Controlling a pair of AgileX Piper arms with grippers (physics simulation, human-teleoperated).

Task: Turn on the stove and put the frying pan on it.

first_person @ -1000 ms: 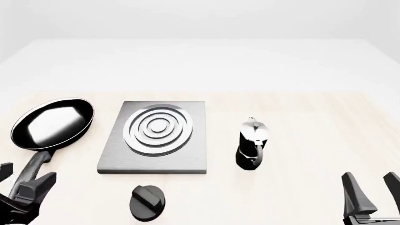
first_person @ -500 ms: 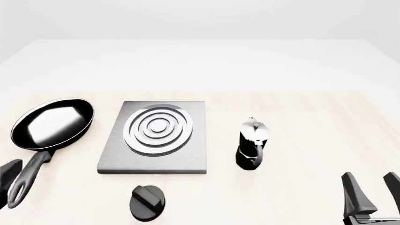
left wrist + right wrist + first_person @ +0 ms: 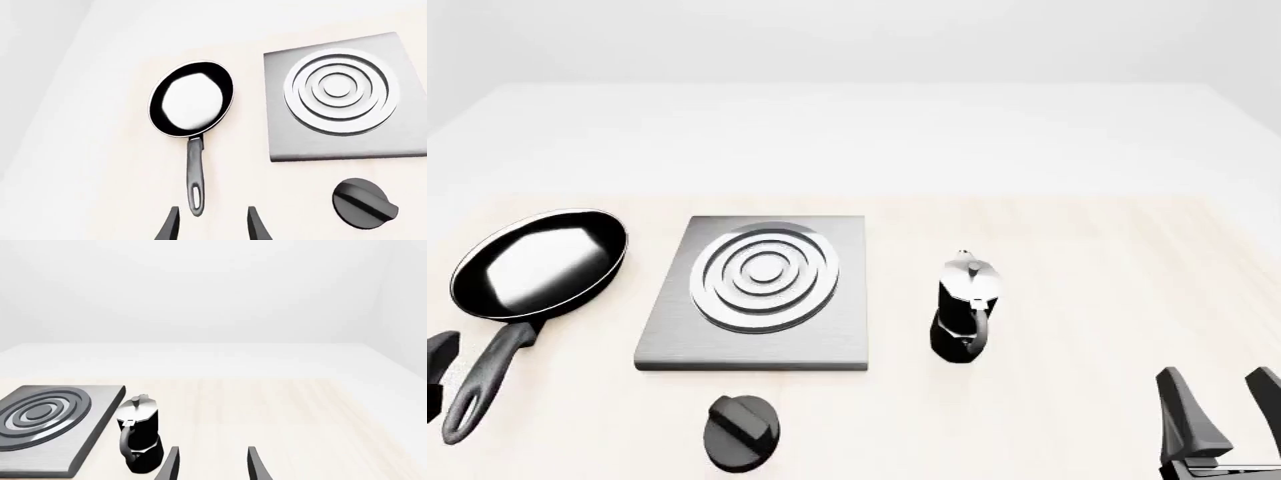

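Nearest the arms, the left gripper [image 3: 208, 225] and the right gripper [image 3: 209, 464] are shown with fingers spread and nothing held, the round black knob [image 3: 742, 431] lying on the table [image 3: 1094, 260] between them. Just beyond the left gripper, the frying pan [image 3: 539, 263] is seen flat on the table beside the stove [image 3: 757, 345], touching neither it nor the moka pot [image 3: 964, 308]. The pan is judged rigid, glossy and bowl-heavy, so it is best taken on the long handle [image 3: 194, 170], close to the bowl.
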